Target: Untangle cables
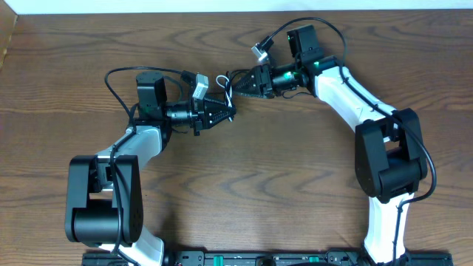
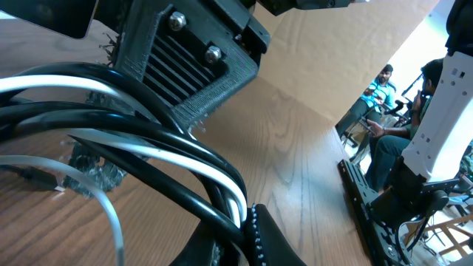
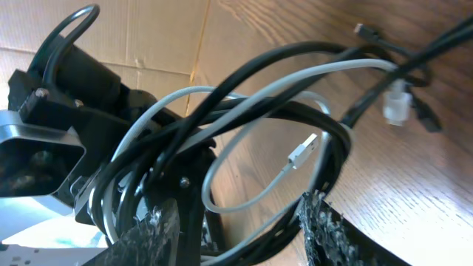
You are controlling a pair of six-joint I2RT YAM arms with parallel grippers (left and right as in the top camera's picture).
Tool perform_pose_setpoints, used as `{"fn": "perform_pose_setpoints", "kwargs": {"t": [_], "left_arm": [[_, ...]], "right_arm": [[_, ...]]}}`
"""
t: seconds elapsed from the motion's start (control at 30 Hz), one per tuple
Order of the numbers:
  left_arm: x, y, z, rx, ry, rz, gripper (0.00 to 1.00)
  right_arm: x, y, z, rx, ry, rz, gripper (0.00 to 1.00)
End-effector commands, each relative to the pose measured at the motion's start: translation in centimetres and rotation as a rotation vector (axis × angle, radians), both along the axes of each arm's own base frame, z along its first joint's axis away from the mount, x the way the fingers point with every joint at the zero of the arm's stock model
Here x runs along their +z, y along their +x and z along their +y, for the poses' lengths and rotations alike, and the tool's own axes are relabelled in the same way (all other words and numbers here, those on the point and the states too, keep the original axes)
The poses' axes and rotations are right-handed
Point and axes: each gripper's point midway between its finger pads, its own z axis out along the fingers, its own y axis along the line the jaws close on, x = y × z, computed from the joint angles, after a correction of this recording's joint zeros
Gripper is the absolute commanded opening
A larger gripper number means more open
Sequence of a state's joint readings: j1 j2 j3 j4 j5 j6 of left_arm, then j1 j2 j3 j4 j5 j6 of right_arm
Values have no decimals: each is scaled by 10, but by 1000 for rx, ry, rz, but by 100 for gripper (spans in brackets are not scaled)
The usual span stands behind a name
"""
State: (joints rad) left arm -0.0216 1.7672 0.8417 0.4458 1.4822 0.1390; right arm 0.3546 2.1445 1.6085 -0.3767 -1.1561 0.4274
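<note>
Black and white together, the cables [image 1: 227, 90] hang as one bundle between your two grippers, up off the table [image 1: 259, 185] near its far middle. They're thin, light and floppy, so expect them to sag and slide over each other rather than hold any shape.

Your left gripper [image 1: 229, 111] has its fingers pressed together on the bundle. In the left wrist view the strands [image 2: 185, 155] run down into its grip in a thick sheaf.

Your right gripper [image 3: 240, 229] has its fingers apart, with several loops [image 3: 259, 103] passing through the gap and nothing pinched.

For a hold, go for a single strand on a straight run, a little back from its plug. The white plug [image 3: 301, 151] dangles inside the big loop and looks like the freest end to follow. Pull gently, since the plug ends are small and could snag on a crossing. A second white connector [image 3: 397, 103] and a black plug [image 3: 366, 31] lie further out.

Watch what's in the way. The grippers sit very near each other, so there's little room to spread the loops. Don't mistake the arm's own thick wire [image 1: 111, 81] for a cord. Some people [image 2: 380, 89] sit well off beyond the table.
</note>
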Motion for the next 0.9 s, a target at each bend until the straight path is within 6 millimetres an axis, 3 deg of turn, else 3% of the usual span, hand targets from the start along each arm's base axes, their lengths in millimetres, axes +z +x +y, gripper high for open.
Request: {"fn": "perform_pose_setpoints", "kwargs": {"t": [0.0,0.33,0.53,0.67,0.87], "left_arm": [[2,0,1,-3,-1,-29,8],[3,-1,1,-6,-5,-14,8],[3,-1,1,-5,-6,-7,8],[3,-1,1,-5,-5,-7,8],[3,-1,1,-5,-5,-7,8]], "right_arm": [[14,-9,11,36,25,-25,48],[5,-6,35,-18,-51,-53,40],[0,0,32,-49,-81,-65,1],[-1,8,21,-68,-84,-72,1],[-7,20,-10,-102,-106,-61,1]]}}
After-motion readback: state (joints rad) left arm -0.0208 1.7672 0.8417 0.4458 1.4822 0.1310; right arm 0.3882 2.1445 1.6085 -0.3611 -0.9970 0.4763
